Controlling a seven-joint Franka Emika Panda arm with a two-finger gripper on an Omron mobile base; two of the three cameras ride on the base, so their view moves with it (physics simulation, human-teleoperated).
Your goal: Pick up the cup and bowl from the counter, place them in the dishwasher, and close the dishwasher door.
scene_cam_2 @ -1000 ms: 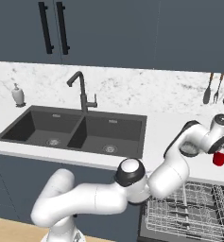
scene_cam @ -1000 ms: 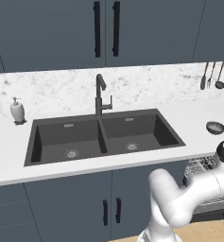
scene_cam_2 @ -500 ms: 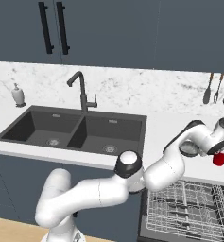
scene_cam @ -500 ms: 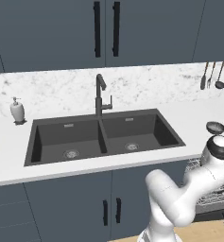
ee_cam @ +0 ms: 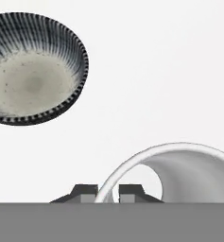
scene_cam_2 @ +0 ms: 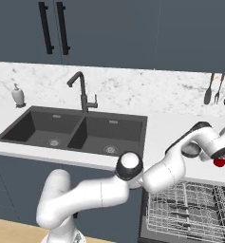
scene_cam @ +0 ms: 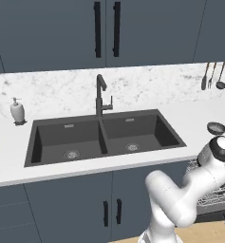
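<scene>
— What sort of place is this?

— A home kitchen. A dark double sink (scene_cam: 104,137) with a black faucet (scene_cam: 101,95) sits in a white surface (scene_cam_2: 171,128) backed by marble.

— Anything else?

— Blue-grey cabinets (scene_cam: 52,33) with black bar handles hang above, utensils (scene_cam_2: 217,90) hang on the wall, a soap bottle (scene_cam: 17,111) stands by the sink, and a wire dish rack (scene_cam_2: 185,213) sits below.

White worktop (scene_cam: 19,142), long slab, dark double sink (scene_cam: 104,137) set in. Soap bottle (scene_cam: 17,111) stands at far left by the backsplash. Right end: bowl (ee_cam: 35,68) upright, red cup (scene_cam_2: 220,162) just beside it, apart.
</scene>
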